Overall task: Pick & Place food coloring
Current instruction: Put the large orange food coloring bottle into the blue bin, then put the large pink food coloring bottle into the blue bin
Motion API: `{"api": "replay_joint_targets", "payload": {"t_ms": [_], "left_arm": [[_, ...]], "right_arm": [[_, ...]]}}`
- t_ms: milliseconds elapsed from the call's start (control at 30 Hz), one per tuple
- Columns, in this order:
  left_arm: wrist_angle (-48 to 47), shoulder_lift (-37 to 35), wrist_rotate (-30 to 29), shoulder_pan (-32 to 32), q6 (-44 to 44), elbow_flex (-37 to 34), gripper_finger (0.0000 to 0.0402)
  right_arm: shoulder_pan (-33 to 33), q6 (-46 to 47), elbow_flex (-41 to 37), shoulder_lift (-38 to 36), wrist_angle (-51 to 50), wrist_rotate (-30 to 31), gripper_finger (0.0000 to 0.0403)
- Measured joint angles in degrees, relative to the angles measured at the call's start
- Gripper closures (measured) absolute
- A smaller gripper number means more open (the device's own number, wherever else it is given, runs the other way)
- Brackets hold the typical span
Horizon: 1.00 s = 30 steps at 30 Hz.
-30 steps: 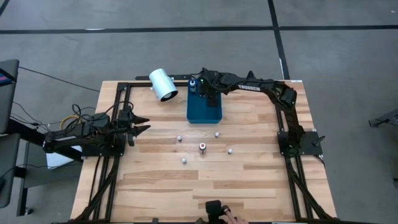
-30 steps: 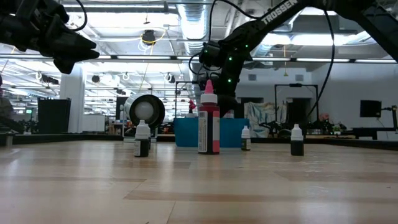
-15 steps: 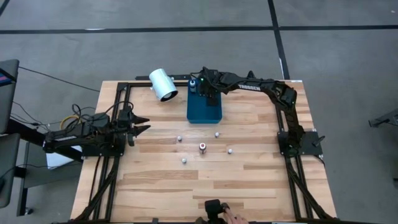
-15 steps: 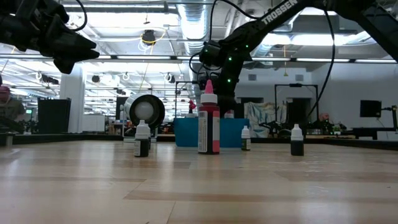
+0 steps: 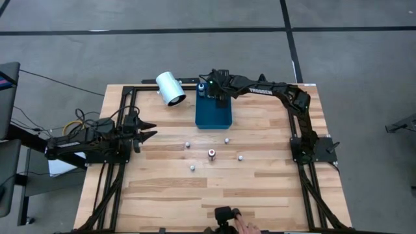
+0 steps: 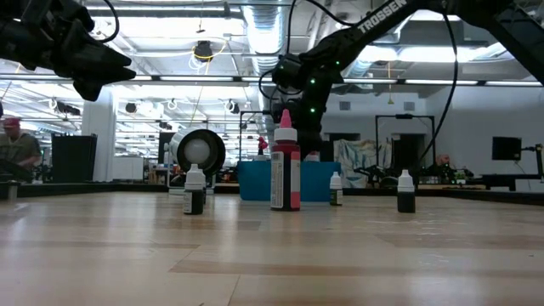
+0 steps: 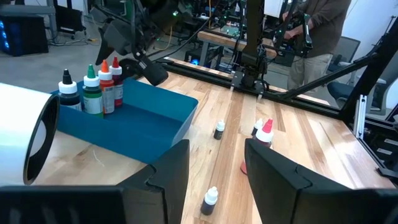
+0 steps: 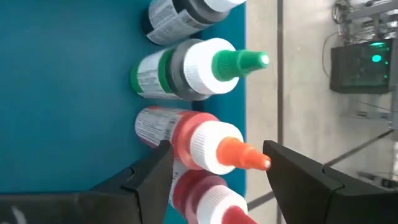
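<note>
Four small bottles (image 5: 226,140) dot the surface (image 5: 260,188) around a pink-topped bottle (image 5: 211,153); right claw (image 8: 214,163) gapes over tray (image 5: 214,116) bottles, left claw (image 5: 148,129) apart, idle.

The high view looks straight down on the whole table (image 5: 162,195). The low view sits at tabletop height, facing level across the boards toward the blue tray (image 6: 255,183) (also seen from above). The left wrist view looks far across to that tray (image 7: 124,124); the right wrist view hangs close over the bottles (image 8: 193,68) inside it.
</note>
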Motion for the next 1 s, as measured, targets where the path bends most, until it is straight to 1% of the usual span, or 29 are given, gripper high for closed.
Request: {"api": "replay_joint_targets", "payload": {"t_ms": [200, 300, 500, 667, 733, 800, 867, 1000], "left_arm": [[0.0, 0.0, 0.0, 0.0, 0.0, 0.0, 0.0256], [0.0, 0.0, 0.0, 0.0, 0.0, 0.0, 0.0256], [0.1, 0.0, 0.9, 0.0, 0.0, 0.0, 0.0256], [0.1, 0.0, 1.4, 0.0, 0.0, 0.0, 0.0256], [0.1, 0.0, 1.4, 0.0, 0.0, 0.0, 0.0256], [0.1, 0.0, 1.4, 0.0, 0.0, 0.0, 0.0256], [0.1, 0.0, 1.5, 0.0, 0.0, 0.0, 0.0256], [0.1, 0.0, 2.1, 0.0, -0.2, 0.0, 0.0256]], "right_arm": [[0.1, -0.2, 3.6, -0.1, -0.8, 1.8, 0.0174], [0.1, -0.8, 6.8, -0.1, -3.4, 2.3, 0.0174], [0.8, -0.5, 13.6, -0.1, -13.5, 5.7, 0.0182], [1.5, 5.7, 19.2, -0.1, -26.1, 4.3, 0.0195], [2.1, 8.7, 20.8, -0.1, -31.8, 2.0, 0.0201], [2.8, 11.3, 22.4, -0.2, -36.8, -2.1, 0.0206], [3.8, 13.0, 22.7, -1.1, -40.5, -7.6, 0.0212], [6.4, 14.0, 22.7, -4.3, -43.9, -18.9, 0.0225]]}}
